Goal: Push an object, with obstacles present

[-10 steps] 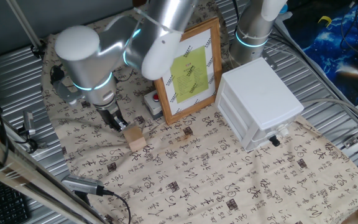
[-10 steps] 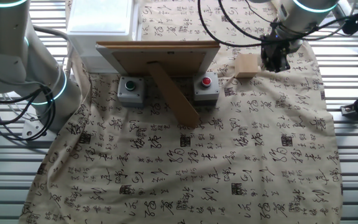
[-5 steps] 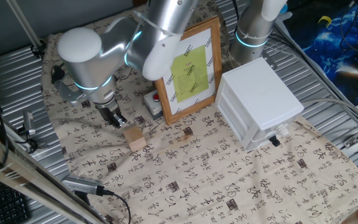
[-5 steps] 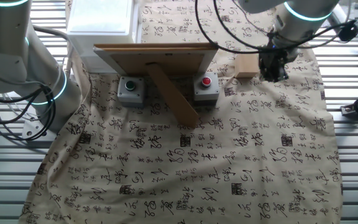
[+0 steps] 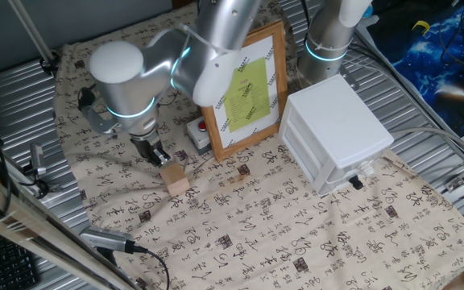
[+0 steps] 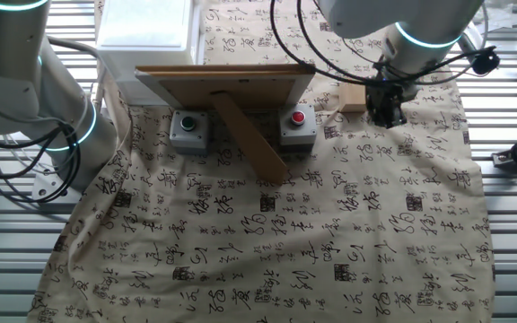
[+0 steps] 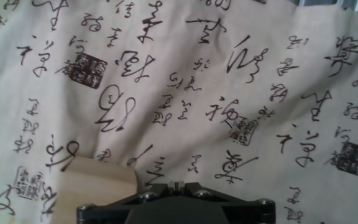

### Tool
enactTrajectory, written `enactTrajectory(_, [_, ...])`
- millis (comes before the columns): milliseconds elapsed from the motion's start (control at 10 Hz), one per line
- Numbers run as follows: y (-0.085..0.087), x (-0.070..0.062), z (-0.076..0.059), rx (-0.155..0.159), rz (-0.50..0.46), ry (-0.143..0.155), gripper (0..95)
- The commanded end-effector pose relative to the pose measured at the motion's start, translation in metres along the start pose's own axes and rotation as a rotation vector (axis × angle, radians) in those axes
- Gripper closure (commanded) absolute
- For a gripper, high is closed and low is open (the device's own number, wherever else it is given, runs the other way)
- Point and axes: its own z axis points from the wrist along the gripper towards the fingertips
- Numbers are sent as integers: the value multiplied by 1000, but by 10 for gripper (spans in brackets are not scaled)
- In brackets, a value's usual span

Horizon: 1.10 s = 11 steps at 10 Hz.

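Observation:
The small pale tan wooden block (image 5: 175,178) sits on the patterned cloth, left of the picture frame. It also shows in the other fixed view (image 6: 354,98) and at the lower left of the hand view (image 7: 95,188). My gripper (image 5: 156,154) is shut and empty, its tips low at the block's back-left side; in the other fixed view it (image 6: 384,109) stands right beside the block. The wooden-framed picture (image 5: 245,89) leans upright, with the grey box with red button (image 5: 199,133) at its foot. The white drawer unit (image 5: 337,133) stands to the right.
In the other fixed view, two grey button boxes, one green (image 6: 187,130) and one red (image 6: 298,125), sit on either side of the frame's wooden prop (image 6: 245,135). A second robot arm base (image 5: 329,40) stands at the back. Metal slats edge the cloth.
My gripper has shifted toward the block's side, closing the gap to it. The block has barely moved.

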Motion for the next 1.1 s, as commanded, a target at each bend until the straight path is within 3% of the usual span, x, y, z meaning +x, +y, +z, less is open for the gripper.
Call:
enactTrajectory(100, [8,-2,7,-22,5,-16,950])
enactTrajectory(400, [23,-8,10,-49,32,-25,950])
enactTrajectory(600, [42,-14,9,-50,54,-24,950])
enactTrajectory(1100, [70,-20,4,-57,89,-24,950])
